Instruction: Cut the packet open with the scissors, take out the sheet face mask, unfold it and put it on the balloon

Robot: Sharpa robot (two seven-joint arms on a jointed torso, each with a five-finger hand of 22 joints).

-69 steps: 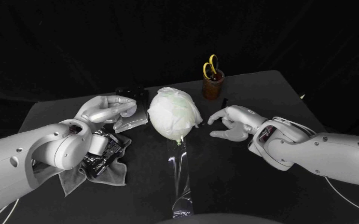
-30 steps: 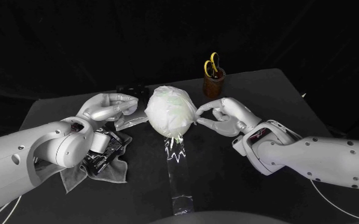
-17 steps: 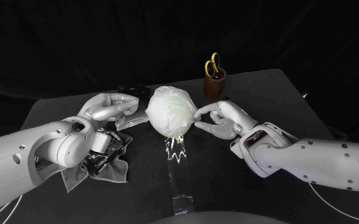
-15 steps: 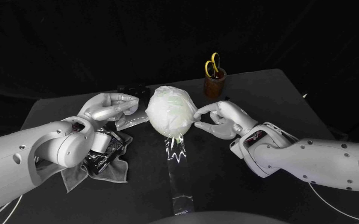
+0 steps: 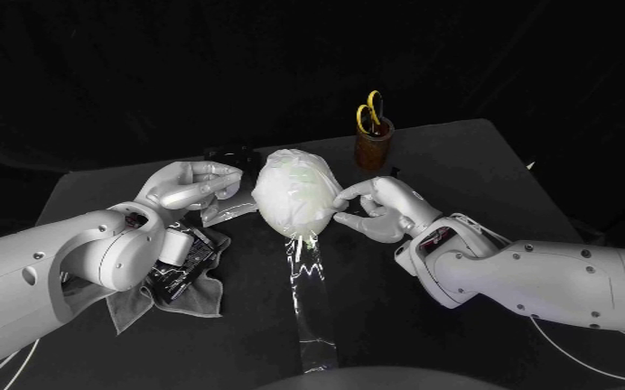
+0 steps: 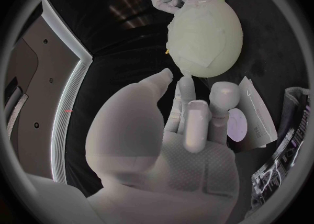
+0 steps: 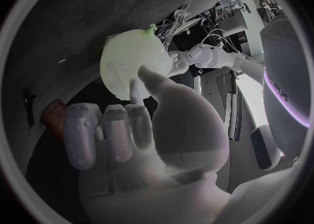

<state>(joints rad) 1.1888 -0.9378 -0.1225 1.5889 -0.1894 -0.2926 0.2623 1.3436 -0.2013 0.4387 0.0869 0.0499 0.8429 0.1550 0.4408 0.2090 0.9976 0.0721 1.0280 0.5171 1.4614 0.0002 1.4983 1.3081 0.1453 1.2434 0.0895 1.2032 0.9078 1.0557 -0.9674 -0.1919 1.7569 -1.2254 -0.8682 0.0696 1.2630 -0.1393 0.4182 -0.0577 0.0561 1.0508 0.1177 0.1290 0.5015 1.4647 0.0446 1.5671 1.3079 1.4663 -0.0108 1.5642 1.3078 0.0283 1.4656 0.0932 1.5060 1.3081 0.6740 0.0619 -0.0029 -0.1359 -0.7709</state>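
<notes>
Lying over the balloon (image 6: 211, 25), which stands upright near the middle of the table (image 5: 469, 169), the sheet mask (image 5: 292, 202) is seen wrapped round most of its surface. The right hand (image 5: 375, 209) is set against the balloon's right side with its fingertips on the mask; whether the edge is pinched or only pressed cannot be told. The left hand (image 5: 193, 187) is held just beside the balloon's left side, holding nothing, its fingers bent and its thumb close to the index fingertip. The packet (image 5: 224, 215) lies by the left hand next to a grey cloth (image 5: 182, 298), and the scissors (image 5: 368, 116) are stood in a brown cup (image 5: 373, 149) behind the balloon. The mask is judged to be thin, limp and damp, so it should cling, wrinkle readily and tear if it is dragged. It is best taken by a light pinch at its outer edge, or smoothed with the flats of the fingers. The balloon is judged very light and springy, likely to tip or swing away under a one-sided push, so it should be steadied from the opposite side, with pointed pressure avoided.
</notes>
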